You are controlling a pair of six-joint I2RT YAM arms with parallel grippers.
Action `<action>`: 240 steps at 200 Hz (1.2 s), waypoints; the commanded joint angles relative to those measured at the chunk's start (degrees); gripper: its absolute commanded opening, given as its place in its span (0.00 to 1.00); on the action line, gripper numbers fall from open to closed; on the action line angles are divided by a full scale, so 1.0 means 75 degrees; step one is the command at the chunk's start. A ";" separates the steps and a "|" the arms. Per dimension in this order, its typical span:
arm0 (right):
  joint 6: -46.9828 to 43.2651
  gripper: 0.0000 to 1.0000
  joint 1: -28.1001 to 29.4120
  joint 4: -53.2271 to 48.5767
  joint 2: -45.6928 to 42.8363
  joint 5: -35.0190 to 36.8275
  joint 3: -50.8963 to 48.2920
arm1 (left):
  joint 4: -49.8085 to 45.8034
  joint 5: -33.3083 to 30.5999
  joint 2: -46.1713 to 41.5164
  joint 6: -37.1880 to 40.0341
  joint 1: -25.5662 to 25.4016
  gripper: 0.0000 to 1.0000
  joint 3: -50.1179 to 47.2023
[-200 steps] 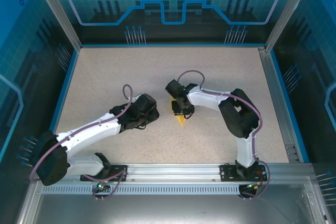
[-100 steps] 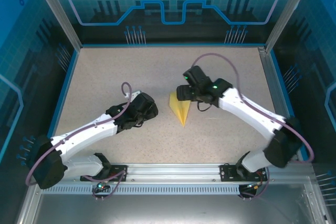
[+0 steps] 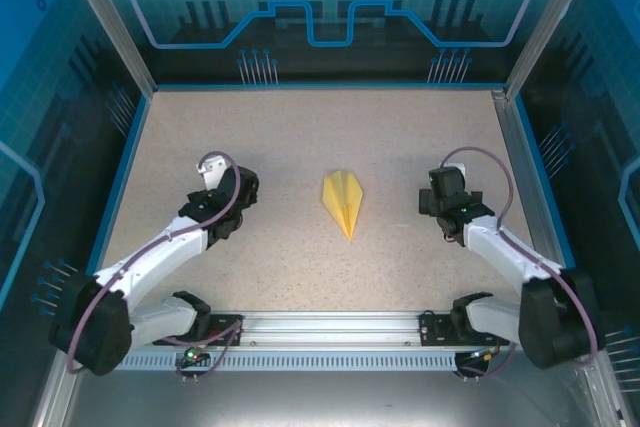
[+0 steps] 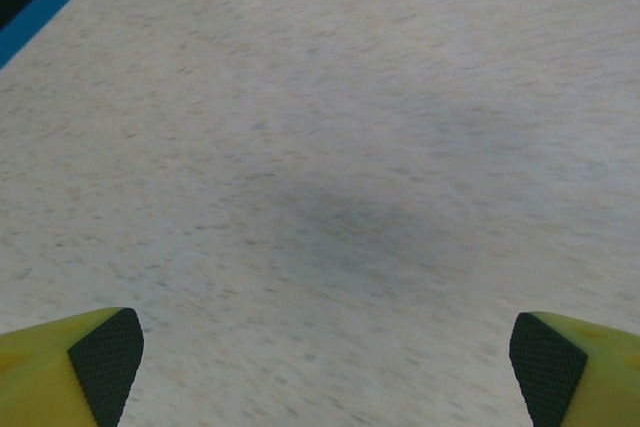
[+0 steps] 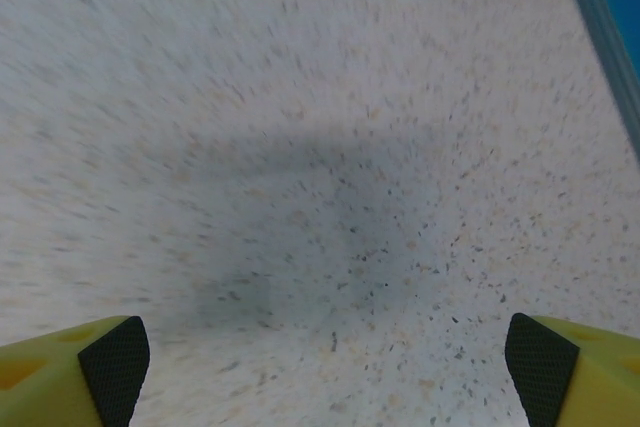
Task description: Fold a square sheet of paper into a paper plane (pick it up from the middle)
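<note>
Square sheet of paper (image 3: 343, 202), folded into a narrow yellow dart with its point toward the arm bases, lies flat near the middle of the speckled bench (image 3: 300, 127), apart from both hands. The left hand (image 3: 232, 190) hangs well to its left and the right hand (image 3: 441, 194) well to its right. In both wrist views the dark-padded yellow fingers (image 4: 60, 367) are spread wide over bare bench.

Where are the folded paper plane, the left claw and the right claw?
folded paper plane (image 3: 343, 202), top view, middle of its body.
left claw (image 4: 325, 352), left wrist view, midway between its open fingertips.
right claw (image 5: 328, 357), right wrist view, midway between its open fingertips.
</note>
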 commanded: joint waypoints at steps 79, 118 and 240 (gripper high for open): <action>-0.1861 0.95 -0.0879 0.7401 0.1541 -0.2579 -0.1359 | 0.6249 0.1166 0.1445 0.3719 0.1214 0.98 -0.1553; -0.1997 0.95 -0.0857 0.7444 0.2076 -0.2821 -0.1167 | 0.7464 0.2693 0.1772 0.3868 0.2046 0.98 -0.1822; -0.1839 0.99 -0.0874 0.7458 0.2084 -0.2456 -0.1168 | 0.8888 0.3584 0.2637 0.3719 0.2509 0.99 -0.2214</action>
